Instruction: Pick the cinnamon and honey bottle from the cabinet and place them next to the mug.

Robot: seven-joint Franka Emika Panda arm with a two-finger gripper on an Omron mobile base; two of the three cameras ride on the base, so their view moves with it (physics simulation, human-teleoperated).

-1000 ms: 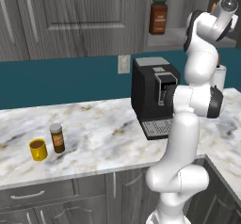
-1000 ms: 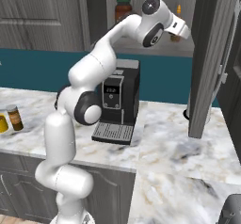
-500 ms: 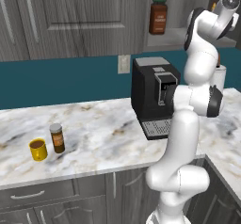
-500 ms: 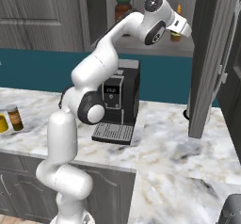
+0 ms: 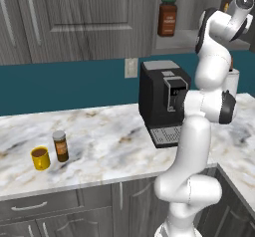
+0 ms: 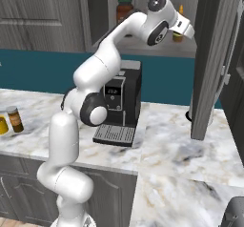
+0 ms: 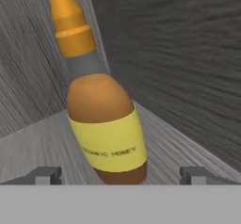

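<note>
A: Two jars and one bottle are shown, along with a mug. How are they distributed?

B: The cinnamon (image 5: 61, 146) is seen upright on the marble counter (image 5: 109, 146), just beside the mug (image 5: 40, 158), both near the counter's front edge at its left end. A larger red-brown jar (image 5: 167, 16) with a dark green lid is seen on the shelf niche of the cabinet (image 5: 74, 22). The honey bottle (image 7: 100, 106) is seen further along the same shelf, near the niche's far corner.

A: What is placed between the shelf and the mug?

B: A black coffee machine (image 5: 163, 106) is shown on the counter directly below the niche. An open cabinet door (image 6: 213, 54) is seen hanging edge-on just to the right of the hand in the right base view. A white cup-like object (image 5: 231, 80) is partly hidden behind the arm.

A: How is the gripper (image 7: 120, 175) set?

B: The gripper is raised into the niche. Its fingertips (image 7: 44, 175) are shown spread wide, one at each side of the bottle's base, with clear gaps on both sides. Nothing is held, and no contact with the bottle can be made out. The bottle appears tilted in the hand view, which may be the roll of the camera.

A: What room is available?

B: Bare shelf is seen on both sides of the bottle. The niche walls are seen close behind it. Open marble is shown between the cinnamon and the coffee machine.
</note>
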